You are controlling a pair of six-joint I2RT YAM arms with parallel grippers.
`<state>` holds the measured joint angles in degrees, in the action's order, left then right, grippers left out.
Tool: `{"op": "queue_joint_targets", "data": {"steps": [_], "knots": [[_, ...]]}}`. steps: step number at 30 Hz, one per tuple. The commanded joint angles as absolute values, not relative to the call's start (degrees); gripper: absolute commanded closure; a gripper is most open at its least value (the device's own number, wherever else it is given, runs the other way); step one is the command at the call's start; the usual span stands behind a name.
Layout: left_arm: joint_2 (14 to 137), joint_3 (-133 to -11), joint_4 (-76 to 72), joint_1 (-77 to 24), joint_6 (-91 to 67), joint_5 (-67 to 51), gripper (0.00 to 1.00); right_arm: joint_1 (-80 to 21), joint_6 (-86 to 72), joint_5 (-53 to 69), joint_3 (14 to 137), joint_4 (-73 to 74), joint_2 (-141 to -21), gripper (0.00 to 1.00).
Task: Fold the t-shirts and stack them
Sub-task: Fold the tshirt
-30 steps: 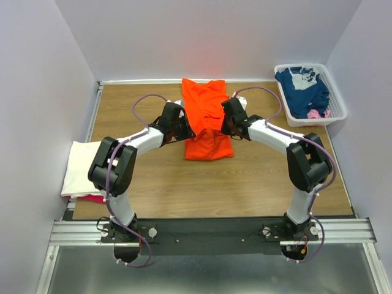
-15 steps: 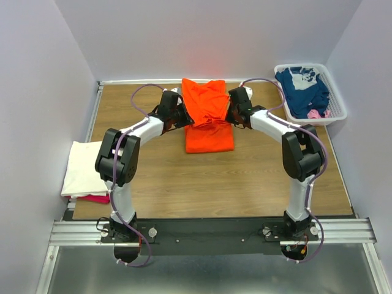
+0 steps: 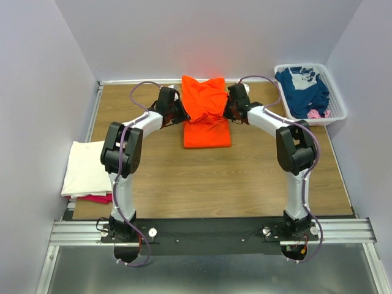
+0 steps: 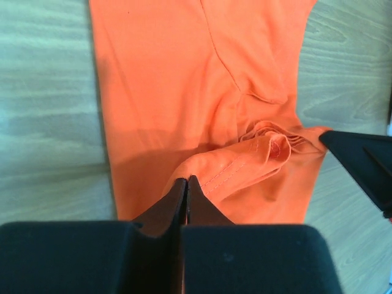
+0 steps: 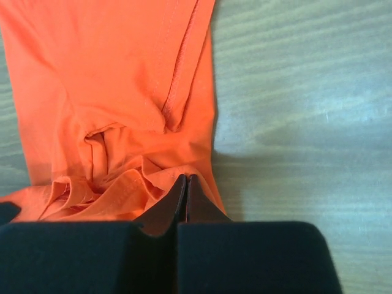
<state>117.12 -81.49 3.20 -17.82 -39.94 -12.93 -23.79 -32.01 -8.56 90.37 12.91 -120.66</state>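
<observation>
While the bright orange cloth t-shirt (image 3: 207, 125) lies at the far middle of the wooden table (image 3: 184, 177), the left gripper (image 4: 185, 187) and the right gripper (image 5: 185, 184) each pinch a bunched edge of it, jaws pressed together, one on either side.

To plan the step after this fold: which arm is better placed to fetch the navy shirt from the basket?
Right. The basket with the navy shirt stands far right, close to the right gripper; the left gripper is across the orange shirt. Both hold it now.
</observation>
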Motion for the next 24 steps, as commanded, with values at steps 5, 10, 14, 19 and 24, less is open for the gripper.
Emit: {"op": "queue_joint_targets", "data": {"steps": [5, 10, 14, 19, 24], "knots": [[117.2, -84.8, 2.2, -15.5, -37.9, -14.6, 0.29, -21.4, -29.5, -6.8, 94.8, 11.9, -123.8, 0.58], [113.2, -84.8, 1.8, -14.5, -37.2, -13.4, 0.25, -21.0, -27.1, -6.9, 93.8, 11.9, -120.7, 0.43], [109.4, -81.9, 1.8, -16.1, -37.5, -12.8, 0.41, -21.9, -26.5, -7.1, 90.9, 11.9, -117.3, 0.44], [110.8, -80.8, 2.8, -19.2, -36.8, -9.6, 0.68, -24.4, -23.6, -7.0, 92.9, 11.9, -120.0, 0.47], [115.2, -85.2, 6.0, -19.4, -34.2, -6.2, 0.52, -25.5, -21.7, -6.6, 96.4, 11.8, -123.0, 0.47]]}}
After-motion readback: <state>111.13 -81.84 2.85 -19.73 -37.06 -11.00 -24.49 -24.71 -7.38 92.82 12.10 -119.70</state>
